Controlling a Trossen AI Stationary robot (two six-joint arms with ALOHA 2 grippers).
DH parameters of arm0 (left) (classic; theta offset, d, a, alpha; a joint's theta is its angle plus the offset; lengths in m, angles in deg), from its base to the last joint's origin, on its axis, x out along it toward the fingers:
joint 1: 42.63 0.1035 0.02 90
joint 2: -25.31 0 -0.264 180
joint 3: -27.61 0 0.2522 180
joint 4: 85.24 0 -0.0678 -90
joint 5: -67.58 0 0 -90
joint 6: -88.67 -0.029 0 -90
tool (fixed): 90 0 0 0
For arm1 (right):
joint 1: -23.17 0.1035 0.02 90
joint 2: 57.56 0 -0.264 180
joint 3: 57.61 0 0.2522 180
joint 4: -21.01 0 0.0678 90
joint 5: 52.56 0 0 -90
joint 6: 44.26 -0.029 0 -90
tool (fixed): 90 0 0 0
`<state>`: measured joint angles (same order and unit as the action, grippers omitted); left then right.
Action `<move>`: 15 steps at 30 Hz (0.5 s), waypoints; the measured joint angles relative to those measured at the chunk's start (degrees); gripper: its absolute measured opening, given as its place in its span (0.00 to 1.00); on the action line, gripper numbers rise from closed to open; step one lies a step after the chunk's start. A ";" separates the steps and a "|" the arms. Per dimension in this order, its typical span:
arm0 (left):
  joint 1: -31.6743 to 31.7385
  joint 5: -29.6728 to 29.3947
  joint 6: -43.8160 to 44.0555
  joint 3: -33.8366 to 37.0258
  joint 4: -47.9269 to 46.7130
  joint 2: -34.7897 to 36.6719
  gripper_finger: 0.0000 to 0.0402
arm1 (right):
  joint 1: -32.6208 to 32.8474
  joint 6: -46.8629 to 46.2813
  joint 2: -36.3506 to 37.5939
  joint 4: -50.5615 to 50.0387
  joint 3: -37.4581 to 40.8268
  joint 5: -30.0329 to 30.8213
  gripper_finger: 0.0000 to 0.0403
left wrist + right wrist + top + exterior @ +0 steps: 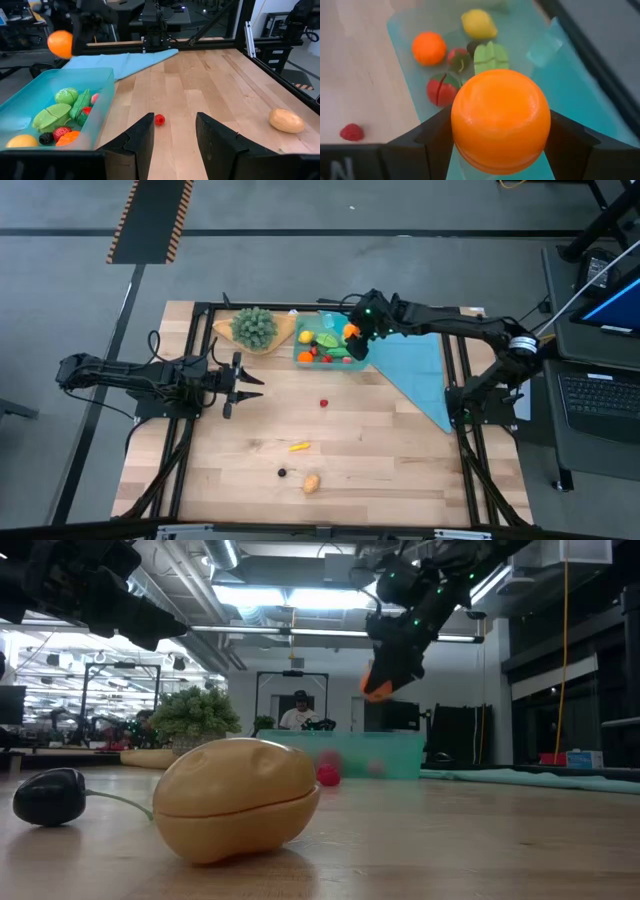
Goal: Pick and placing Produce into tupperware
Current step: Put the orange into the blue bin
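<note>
The tupperware [312, 358] stands at the table's far middle and holds several toy produce pieces: an orange one [429, 48], a lemon [479, 23], green ones [56, 114] and red ones [441, 90]. My right gripper [352, 333] hangs above its right end, shut on a round orange fruit [501, 120]. On the bare table lie a red berry [324, 403], an orange-yellow piece [298, 446], a small dark piece [283, 473] and a tan potato [237, 798]. My left gripper [175, 135] waits open at the table's left, holding nothing. My right gripper pinches the orange fruit's two opposite sides [462, 131] between its two fingers. The fingers slant down from the table's right side. The fruit is lifted clear and hangs above the tupperware [378, 688].
A bushy green plant on a tan wooden dish [255, 328] stands just left of the tupperware. A flat teal cloth [415, 365] lies to its right, reaching toward the right edge. The arms' dark frame rails run along both sides of the table.
</note>
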<state>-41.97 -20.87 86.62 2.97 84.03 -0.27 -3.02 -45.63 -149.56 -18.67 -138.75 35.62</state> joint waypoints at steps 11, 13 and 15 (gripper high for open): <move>0.00 0.00 -0.01 0.00 0.00 0.02 0.34 | 0.00 -0.15 -7.64 0.00 0.03 -2.86 0.62; 0.00 0.00 -0.01 0.00 0.00 0.02 0.34 | 0.00 -0.22 -8.94 -0.05 0.03 -2.87 0.62; 0.00 0.00 -0.01 0.00 0.00 0.02 0.34 | 0.00 -0.28 -10.03 -0.06 0.03 -2.89 0.62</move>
<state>-41.97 -20.87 86.61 2.97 84.03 -0.25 -3.02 -45.91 -159.59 -18.73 -138.72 32.73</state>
